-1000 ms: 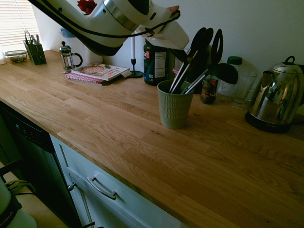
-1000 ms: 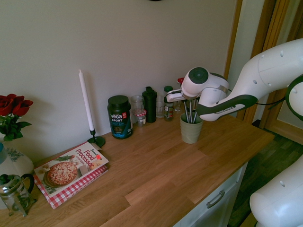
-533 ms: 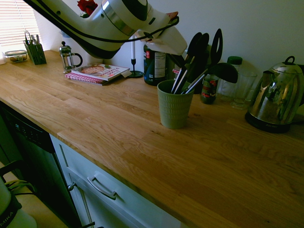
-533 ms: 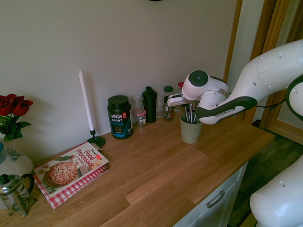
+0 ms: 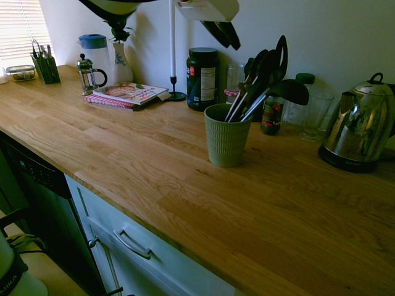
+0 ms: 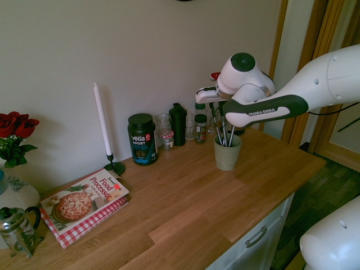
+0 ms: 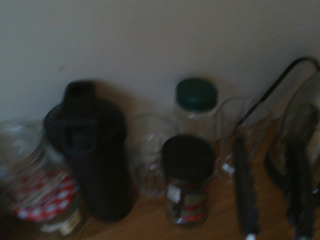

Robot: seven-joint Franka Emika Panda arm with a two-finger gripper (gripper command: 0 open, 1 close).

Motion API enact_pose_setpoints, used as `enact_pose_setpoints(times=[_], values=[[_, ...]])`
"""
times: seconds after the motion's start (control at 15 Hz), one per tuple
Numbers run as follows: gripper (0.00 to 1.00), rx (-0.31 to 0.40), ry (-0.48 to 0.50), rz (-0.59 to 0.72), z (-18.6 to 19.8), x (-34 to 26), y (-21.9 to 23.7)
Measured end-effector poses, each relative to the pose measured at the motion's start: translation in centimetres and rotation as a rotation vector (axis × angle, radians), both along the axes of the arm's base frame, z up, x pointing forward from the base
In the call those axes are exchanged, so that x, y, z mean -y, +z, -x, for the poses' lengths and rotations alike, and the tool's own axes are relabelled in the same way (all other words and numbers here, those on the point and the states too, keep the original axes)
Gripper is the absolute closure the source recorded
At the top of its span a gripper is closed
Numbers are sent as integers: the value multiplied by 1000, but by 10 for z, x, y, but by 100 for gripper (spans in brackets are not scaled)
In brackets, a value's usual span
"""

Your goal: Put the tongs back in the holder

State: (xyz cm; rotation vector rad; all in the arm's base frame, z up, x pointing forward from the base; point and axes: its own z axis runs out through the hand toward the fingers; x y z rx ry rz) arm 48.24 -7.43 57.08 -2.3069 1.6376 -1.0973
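In the holder (image 5: 226,140) near the back of the surface (image 5: 154,166), the tongs (image 5: 245,98) now stand free, joined end down inside the cup and the tips up. A second ago my tool (image 5: 223,34) was low over the cup rim with its jaws closed on the tongs' upper part; now it has lifted clear, hanging above and a little to the wall side of the utensils, touching nothing. In the first exterior view its dark fingers look parted and carry nothing, though how wide I cannot judge well from this angle. I read that as the release done: tongs in, grip let go, arm backing off upward. The task looks finished bar the retreat. The tongs' long axis runs steeply up out of the cup, not plumb: in the first exterior view they lean up and to the right, toward the kettle (image 5: 361,123), resting against the rim among the black utensils (image 5: 274,65). In the second exterior view the tongs (image 6: 222,130) show only as thin metallic shafts rising from the holder (image 6: 227,153), with the tool (image 6: 216,107) just above them. The wrist view is blurred; it shows jars (image 7: 189,180) along the wall and the tongs' dark tips.
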Motion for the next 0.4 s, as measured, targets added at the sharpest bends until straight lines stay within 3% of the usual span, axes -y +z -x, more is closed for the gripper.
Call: enact_pose_setpoints(times=[0.4], values=[[0, -401, 181, -146, 26, -53, -89]])
